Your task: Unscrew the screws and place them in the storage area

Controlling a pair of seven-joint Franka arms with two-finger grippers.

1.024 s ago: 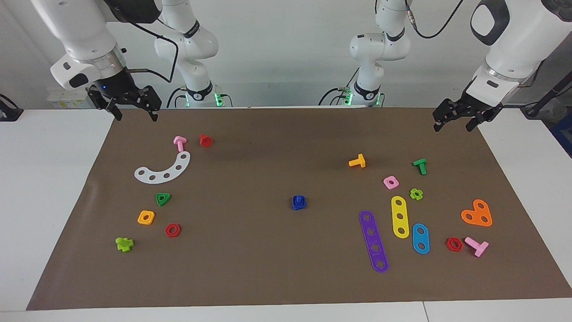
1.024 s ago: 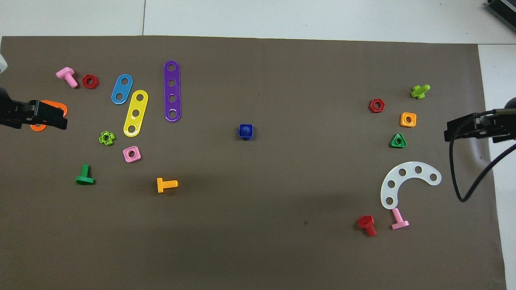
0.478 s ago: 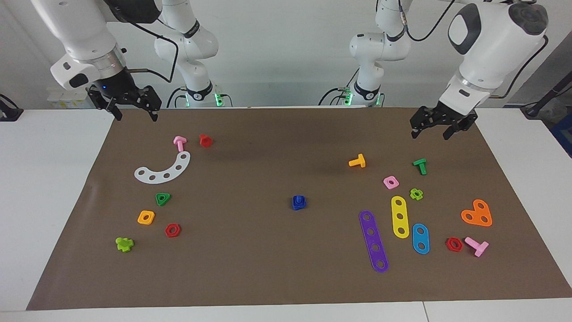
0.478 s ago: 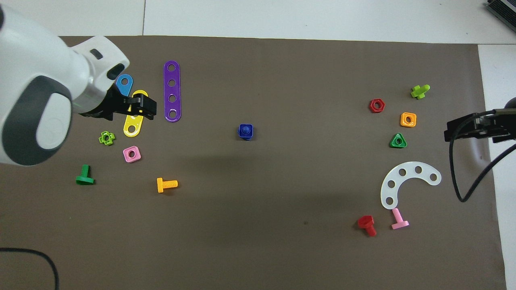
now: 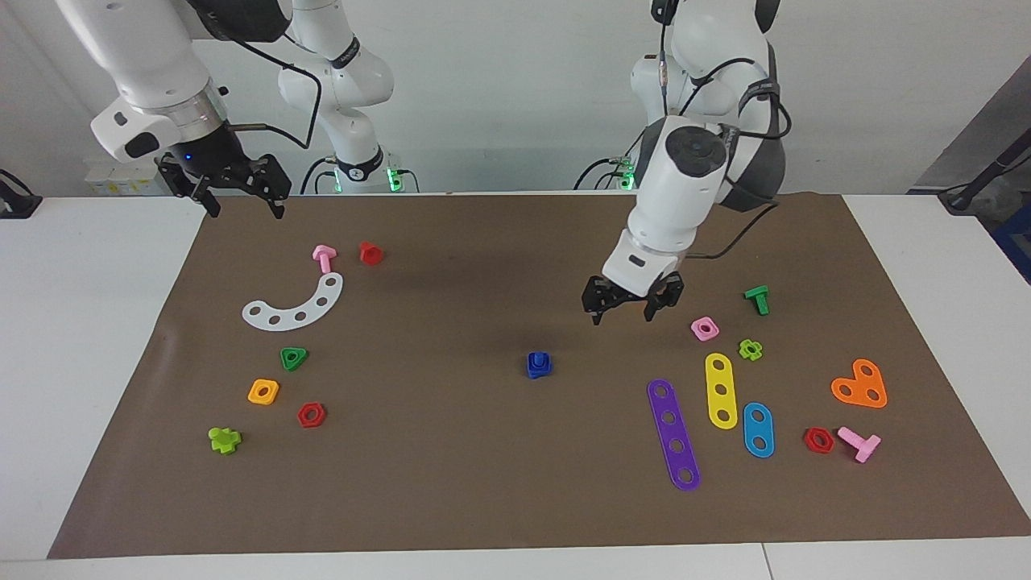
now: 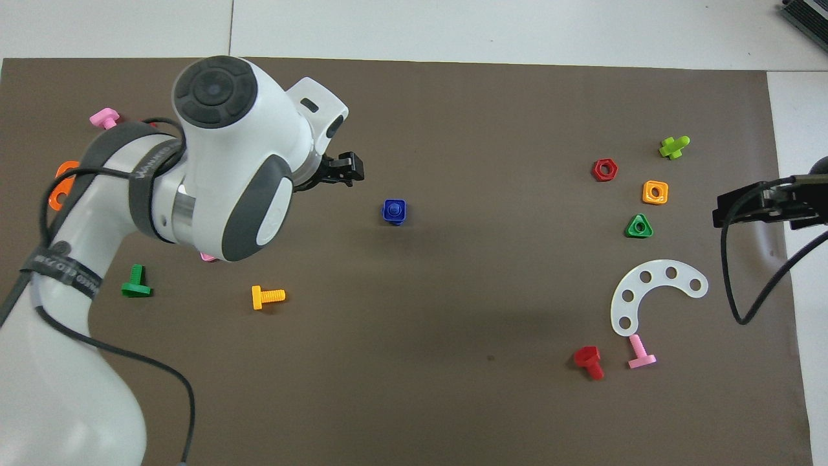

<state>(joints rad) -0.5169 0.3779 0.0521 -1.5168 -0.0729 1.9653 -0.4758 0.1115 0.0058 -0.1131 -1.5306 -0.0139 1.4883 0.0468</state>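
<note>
The left tool (image 5: 633, 304) hangs with its fingers spread and nothing in them, over bare table (image 5: 451, 483) toward the left arm's end from the blue screw (image 5: 539, 364). To grip well it should centre over the stubby upright piece and drop straight down before closing. The screw, dark blue, sits mid-table in a square blue nut, while the right tool (image 5: 238, 196), fingers apart, waits at the table's edge.
</note>
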